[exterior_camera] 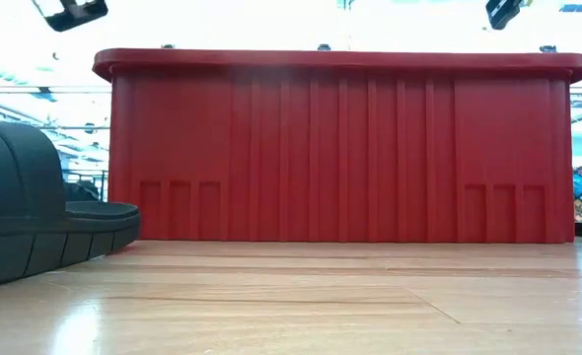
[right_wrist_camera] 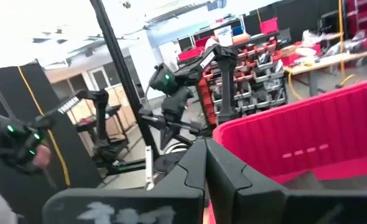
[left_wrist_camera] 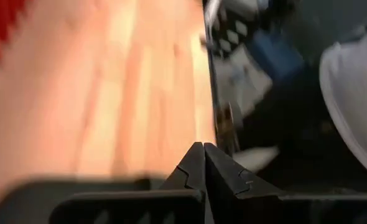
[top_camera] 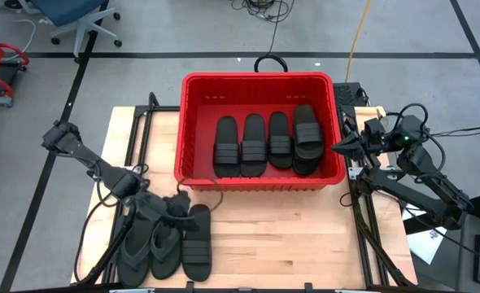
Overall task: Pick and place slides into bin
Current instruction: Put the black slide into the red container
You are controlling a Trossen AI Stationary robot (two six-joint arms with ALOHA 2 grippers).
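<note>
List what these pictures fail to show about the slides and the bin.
- Low view: the bin wall hides the slides inside it.
- High view: the left pincer covers part of the slides on the table, so their count is unclear.
- Left wrist view: blur hides what lies under the pincer.

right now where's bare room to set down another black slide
Inside the red ribbed plastic bin, floor is bare left of the five black rubber slides. The wooden table is bare right of the sandals on its front left corner, crowded under the left gripper.
</note>
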